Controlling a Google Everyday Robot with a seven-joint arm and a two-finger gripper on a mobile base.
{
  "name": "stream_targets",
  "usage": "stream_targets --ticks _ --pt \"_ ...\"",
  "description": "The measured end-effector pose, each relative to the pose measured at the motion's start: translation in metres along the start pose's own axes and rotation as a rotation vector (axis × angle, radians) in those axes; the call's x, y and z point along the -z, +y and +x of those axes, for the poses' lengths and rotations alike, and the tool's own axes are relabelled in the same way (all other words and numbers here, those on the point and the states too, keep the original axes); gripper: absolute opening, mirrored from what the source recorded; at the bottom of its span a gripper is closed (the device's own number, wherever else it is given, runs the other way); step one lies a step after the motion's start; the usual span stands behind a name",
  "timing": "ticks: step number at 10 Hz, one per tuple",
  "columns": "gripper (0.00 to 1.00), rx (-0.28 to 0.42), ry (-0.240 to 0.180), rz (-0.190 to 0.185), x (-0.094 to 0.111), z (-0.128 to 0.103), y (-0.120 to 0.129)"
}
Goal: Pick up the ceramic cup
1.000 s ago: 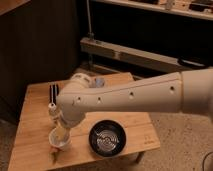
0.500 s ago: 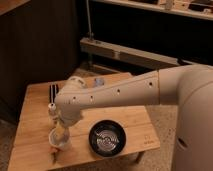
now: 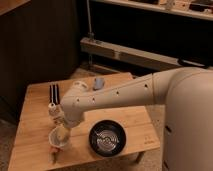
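The ceramic cup (image 3: 54, 143) is small, white and wide-mouthed. It stands near the front left of the wooden table (image 3: 35, 100). My gripper (image 3: 60, 134) reaches down from the white arm (image 3: 125, 97) straight into or onto the cup and hides part of its rim and inside. The black ridged bowl (image 3: 106, 139) stands just to the right of the cup, apart from it. A small narrow white bottle (image 3: 53, 109) stands just behind the cup, next to my wrist.
A pair of black utensils (image 3: 54, 92) lies at the back left of the table, and a blue-grey item (image 3: 98, 82) at the back middle. A dark wall and a low metal shelf (image 3: 130, 52) lie behind the table. The table's front edge is close to the cup.
The gripper stays at the cup. The arm's upper part has swung closer and fills more of the right side. The cup, bowl and bottle have not moved.
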Motion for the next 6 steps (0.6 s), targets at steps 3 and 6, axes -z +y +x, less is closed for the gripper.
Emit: stream_targets --ticks 3,6 --pt "0.66 -0.001 0.006 -0.007 -0.010 0.000 -0.002" --pt "0.37 0.018 0.025 -0.008 -0.019 0.000 0.005"
